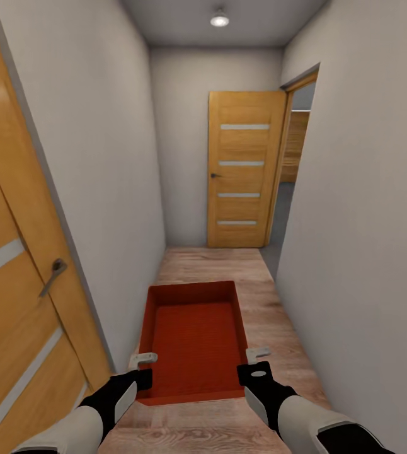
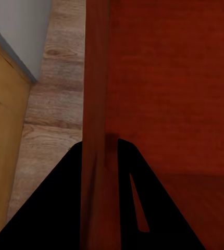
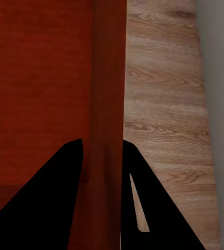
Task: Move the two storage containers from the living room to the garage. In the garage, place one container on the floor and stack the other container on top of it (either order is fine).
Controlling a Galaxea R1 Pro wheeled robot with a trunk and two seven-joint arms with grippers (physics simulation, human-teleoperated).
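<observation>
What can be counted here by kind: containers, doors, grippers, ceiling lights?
Red-orange storage container: 1
Orange-wood doors: 2, one at the left, one open at the hallway's end
Grippers: 2, left gripper and right gripper, each clamping a side wall
Ceiling light: 1
Total: 6

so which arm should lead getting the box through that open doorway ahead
Right, probably. The open doorway is on the right wall, and the right gripper clamps the container's wall on that side. The left gripper holds the opposite wall.
</observation>
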